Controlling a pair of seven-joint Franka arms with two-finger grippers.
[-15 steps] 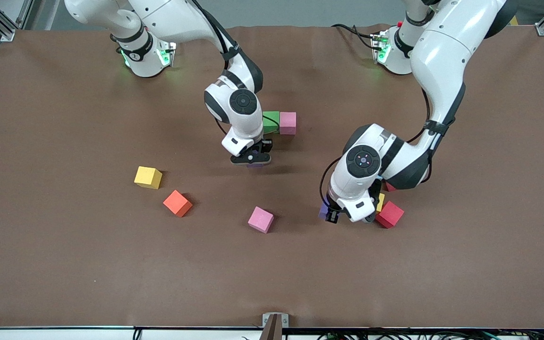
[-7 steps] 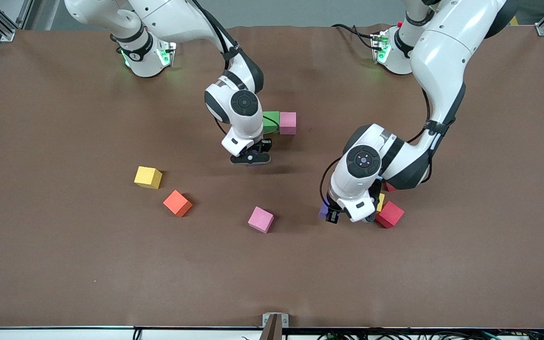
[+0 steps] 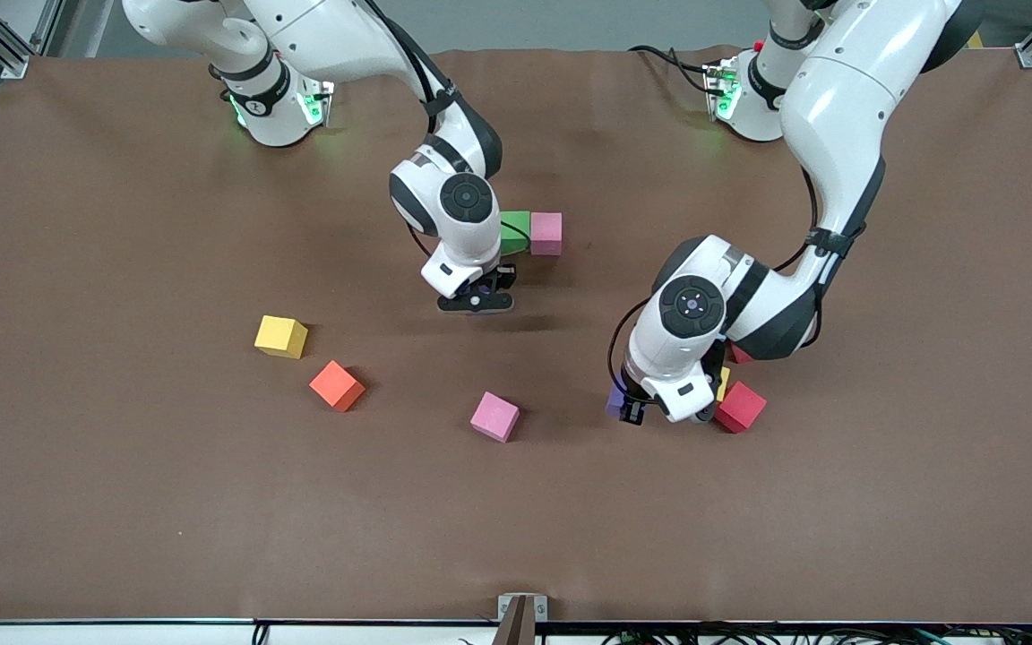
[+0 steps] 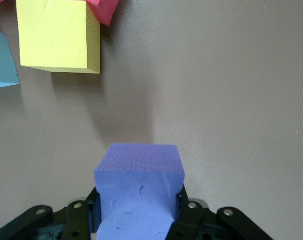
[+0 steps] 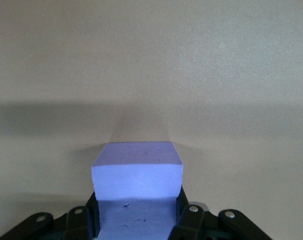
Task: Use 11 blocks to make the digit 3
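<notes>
Right gripper (image 3: 477,303), near the green foam cube (image 3: 513,232) and pink foam cube (image 3: 546,233), clamps a purple foam cube (image 5: 136,192) between its fingers; left gripper (image 3: 650,410) likewise pinches another purple foam cube (image 4: 138,192), beside the yellow (image 4: 59,35), blue (image 4: 2,60) and red (image 3: 739,407) cubes

The front view looks down from high across the table (image 3: 122,502), facing both arm bases. Each wrist view looks close down past its own end effector at the table; the front view shares both spots.
</notes>
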